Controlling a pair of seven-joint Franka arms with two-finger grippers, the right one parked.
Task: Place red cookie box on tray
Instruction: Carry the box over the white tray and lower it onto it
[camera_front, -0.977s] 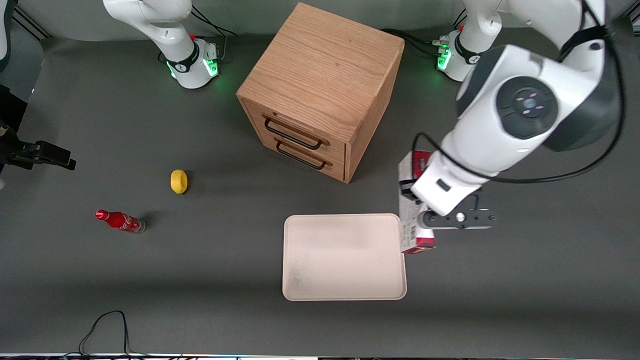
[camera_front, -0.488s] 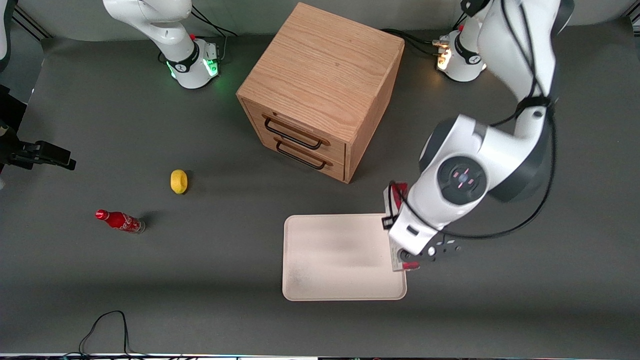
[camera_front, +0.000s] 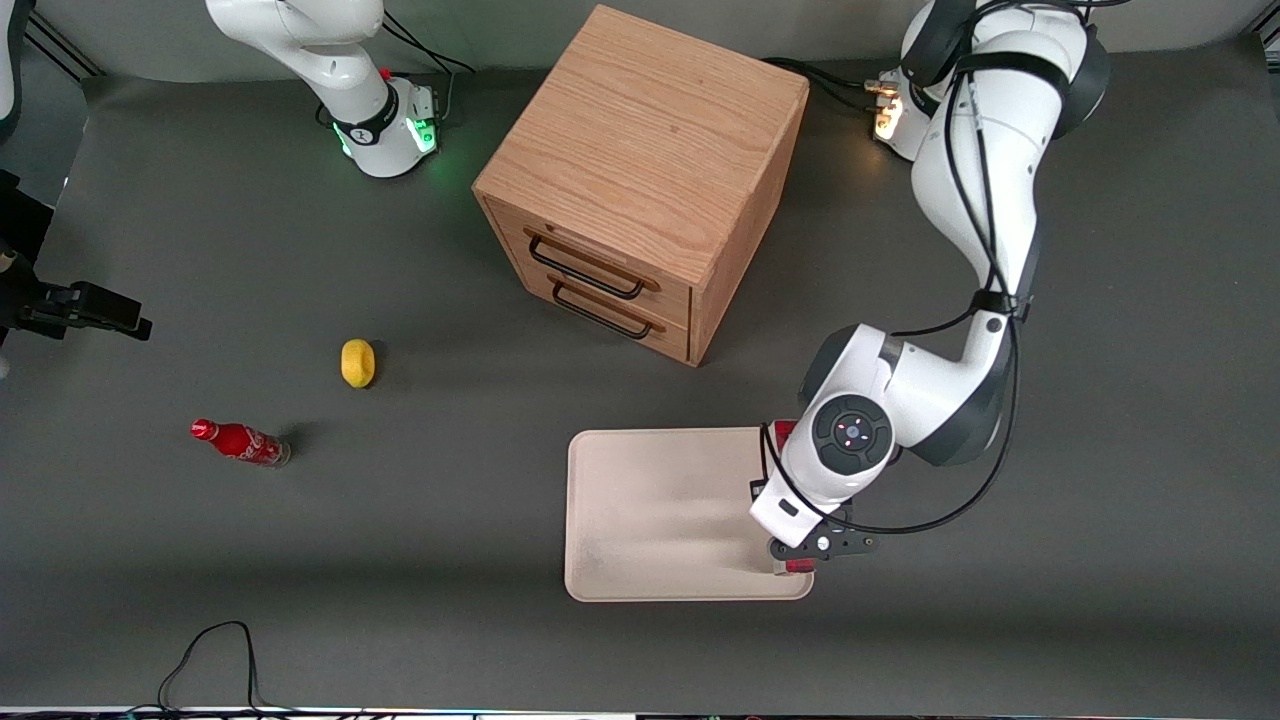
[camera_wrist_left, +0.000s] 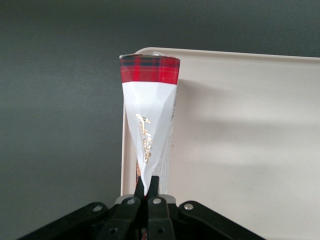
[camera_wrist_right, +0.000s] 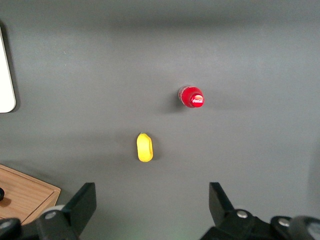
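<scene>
Nearly done: the red cookie box (camera_wrist_left: 149, 112) is held over the tray (camera_front: 660, 520), along the tray's short edge at the working arm's end, with only its red ends showing past the wrist in the front view. From the wrist camera the box runs lengthwise just inside the rim, tartan end near a rounded tray corner; whether its underside already touches the tray floor cannot be told. The gripper (camera_wrist_left: 148, 189) sits low over that edge, its fingers (camera_wrist_left: 154, 187) drawn narrow and pinching the box's white section. What seems left is to settle the box flat, let go and lift clear. Arm pose: upper links reach from the base out toward the front camera, elbow folded, wrist pointing straight down over the tray's edge. Elsewhere on the worktop (camera_front: 400, 560): wooden drawer cabinet (camera_front: 640, 180), farther from the camera than the tray; lemon (camera_front: 357, 362) and small red soda bottle (camera_front: 240, 442) toward the parked arm's end.
</scene>
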